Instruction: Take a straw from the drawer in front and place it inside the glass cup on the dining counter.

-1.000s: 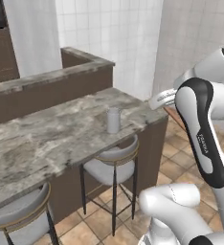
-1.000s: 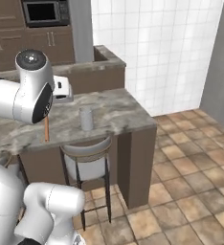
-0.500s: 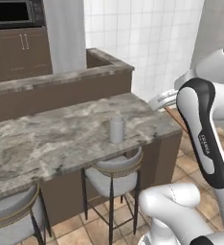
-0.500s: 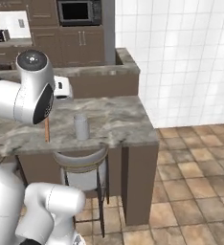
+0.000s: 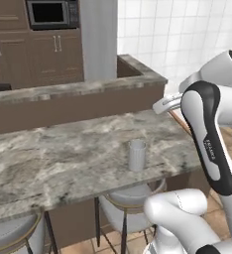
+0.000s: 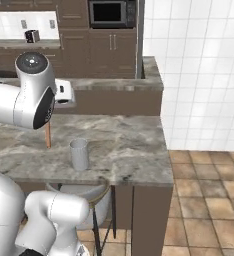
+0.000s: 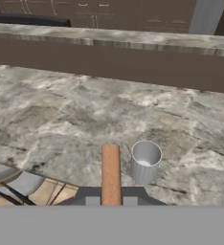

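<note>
My gripper is shut on the straw, an orange-tan stick that runs straight out from between the dark fingertips. From the right base view the straw hangs upright below the white arm, over the dining counter. The glass cup stands upright and empty on the marbled slab, a little to the right of the straw's tip and apart from it. The same cup sits near the counter's front edge. The drawer is out of view.
A raised back ledge runs behind the dining counter. Round-backed stools are tucked under the front edge. A microwave sits in dark cabinets behind. White tiled wall and brown floor tiles lie to the right.
The whole scene has shifted in both base views, so the base has moved along the counter; cup and counter now look closer. The arm's pose and its hold on the straw are unchanged.
</note>
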